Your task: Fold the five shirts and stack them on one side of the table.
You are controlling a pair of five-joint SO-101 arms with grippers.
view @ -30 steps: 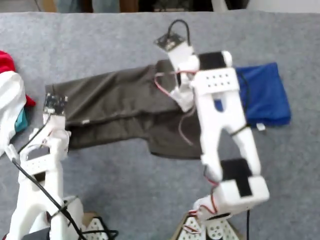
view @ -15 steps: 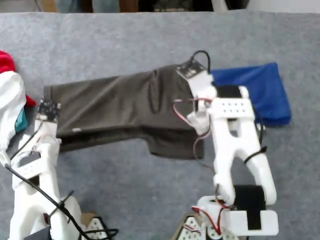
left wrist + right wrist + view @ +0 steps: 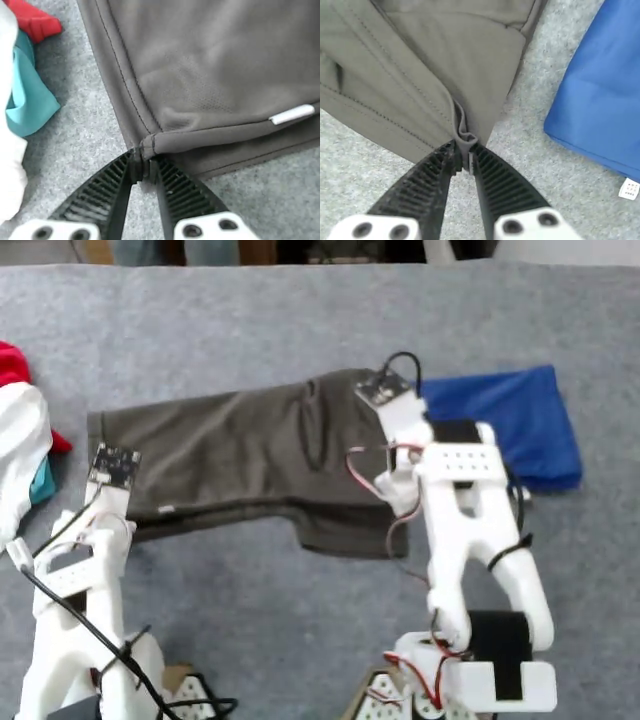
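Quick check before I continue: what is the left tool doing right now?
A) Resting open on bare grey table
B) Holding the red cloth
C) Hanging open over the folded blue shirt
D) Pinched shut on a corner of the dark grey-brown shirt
D: in the left wrist view, the left tool has its jaws closed on a bunched corner seam of the dark grey-brown fabric shirt.

Light in high view is even & diffuse; shadows on grey desk are soft-edged. White right arm, centre right, reads very bright vs the dark olive shirt. Blue shirt, upper right, is evenly lit. Left wrist view: thin soft shadow along shirt hem on desk; black left end effector has dull sheen on its ribs.
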